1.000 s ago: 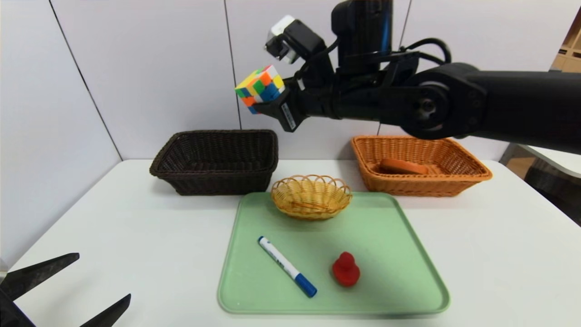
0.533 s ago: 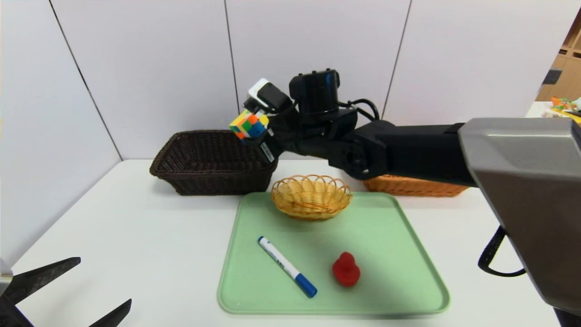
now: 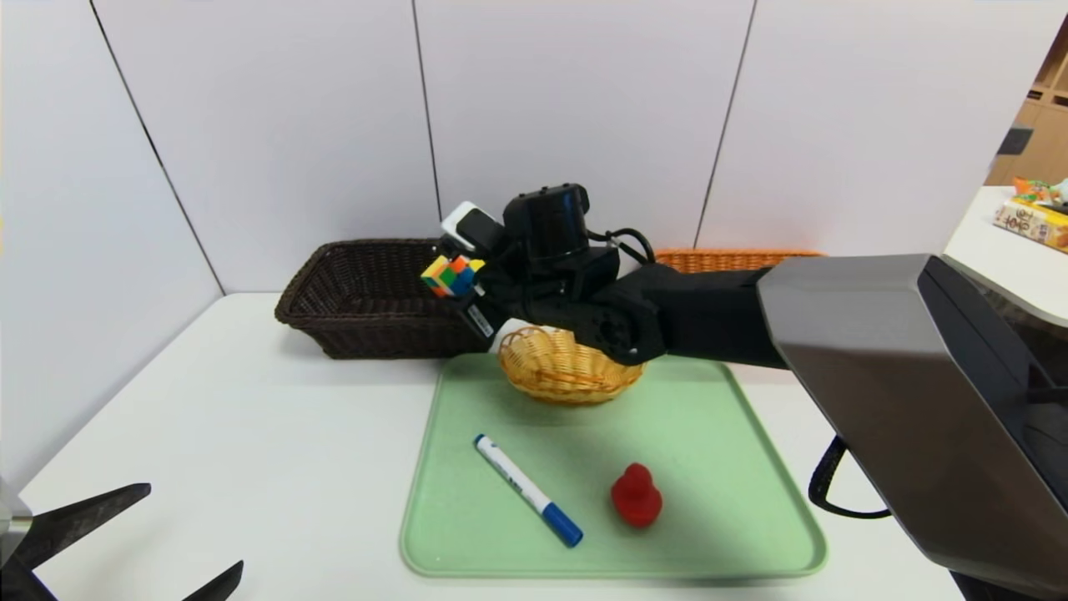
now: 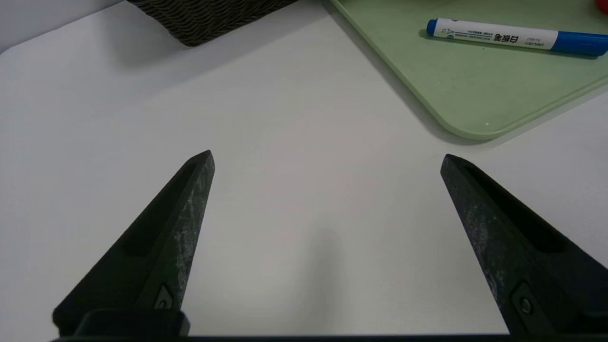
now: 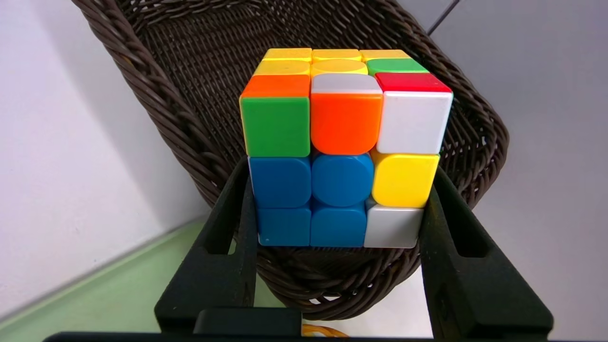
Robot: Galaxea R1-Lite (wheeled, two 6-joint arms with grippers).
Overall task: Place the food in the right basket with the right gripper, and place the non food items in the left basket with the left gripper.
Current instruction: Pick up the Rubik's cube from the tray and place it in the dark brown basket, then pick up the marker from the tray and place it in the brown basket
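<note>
Puzzle cube between right gripper fingers.

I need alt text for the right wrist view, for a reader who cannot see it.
The right tool holds a multicoloured puzzle cube between its two black fingers, above the open dark brown wicker basket. A strip of green tray and the white table show beside the basket.

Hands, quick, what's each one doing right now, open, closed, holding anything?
Left hand: open, empty, low over the table.
Right hand: closed on the puzzle cube, over the right part of the dark brown basket.
</note>
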